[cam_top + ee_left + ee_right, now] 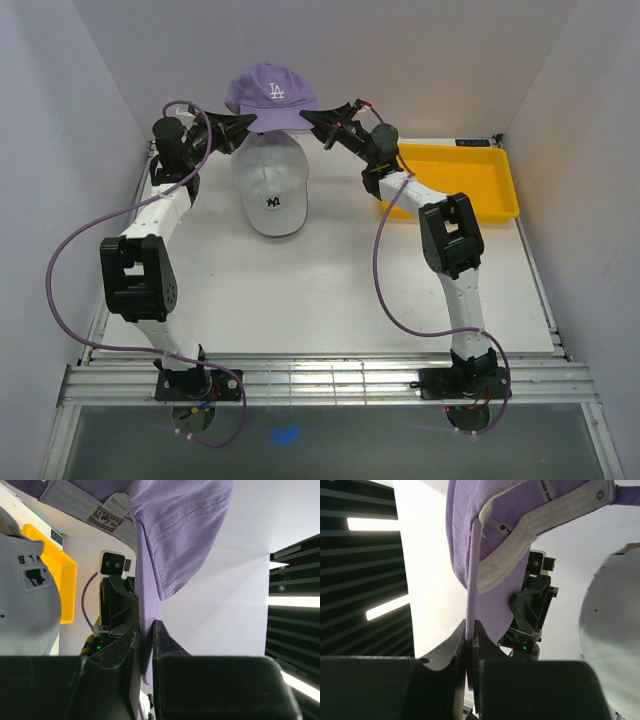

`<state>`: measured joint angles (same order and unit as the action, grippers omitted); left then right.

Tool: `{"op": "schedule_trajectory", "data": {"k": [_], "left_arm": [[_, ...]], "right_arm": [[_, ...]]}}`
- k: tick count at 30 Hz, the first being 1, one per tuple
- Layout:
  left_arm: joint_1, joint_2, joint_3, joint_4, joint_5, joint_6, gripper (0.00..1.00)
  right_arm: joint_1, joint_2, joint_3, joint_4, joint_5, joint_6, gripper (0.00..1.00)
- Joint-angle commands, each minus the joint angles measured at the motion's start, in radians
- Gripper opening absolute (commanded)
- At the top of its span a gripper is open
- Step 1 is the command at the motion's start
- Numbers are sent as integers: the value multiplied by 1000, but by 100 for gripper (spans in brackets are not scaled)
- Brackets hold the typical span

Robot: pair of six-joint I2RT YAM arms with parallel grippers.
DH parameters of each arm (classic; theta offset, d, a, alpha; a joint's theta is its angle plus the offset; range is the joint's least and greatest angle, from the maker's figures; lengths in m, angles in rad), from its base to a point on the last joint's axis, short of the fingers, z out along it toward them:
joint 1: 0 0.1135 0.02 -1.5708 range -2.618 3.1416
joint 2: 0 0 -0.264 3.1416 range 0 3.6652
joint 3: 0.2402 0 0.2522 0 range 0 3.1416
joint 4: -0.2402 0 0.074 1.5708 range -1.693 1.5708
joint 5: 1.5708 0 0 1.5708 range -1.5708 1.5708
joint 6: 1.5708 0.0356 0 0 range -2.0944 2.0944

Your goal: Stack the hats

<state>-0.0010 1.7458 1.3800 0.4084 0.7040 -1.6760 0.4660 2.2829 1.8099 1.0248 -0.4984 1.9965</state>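
Left claw [250, 121] and right claw [306, 118] pinch purple hat [270, 92] by thin edges; either slipping could drop it crooked onto white hat [272, 185] at 6 o'clock.

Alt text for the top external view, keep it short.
The left end effector and right end effector pinch opposite edges of a purple cap, holding it up over a white cap on the table. A yellow tray sits to the right.

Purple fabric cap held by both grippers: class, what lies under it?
A white fabric cap with a dark logo lies on the table beneath. The purple cap covers its rear edge; anything under the white cap is hidden.
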Motion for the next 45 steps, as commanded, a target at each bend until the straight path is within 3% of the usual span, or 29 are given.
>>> {"op": "schedule_trajectory", "data": {"k": [1, 16, 45], "left_arm": [[-11, -20, -18, 26, 64, 28, 0], [-1, -101, -153, 30, 111, 50, 0], [136, -232, -374, 30, 212, 127, 0]], "right_arm": [[25, -23, -23, 104, -60, -42, 8], [43, -74, -158, 162, -103, -77, 8], [59, -143, -348, 166, -215, -223, 8]]}}
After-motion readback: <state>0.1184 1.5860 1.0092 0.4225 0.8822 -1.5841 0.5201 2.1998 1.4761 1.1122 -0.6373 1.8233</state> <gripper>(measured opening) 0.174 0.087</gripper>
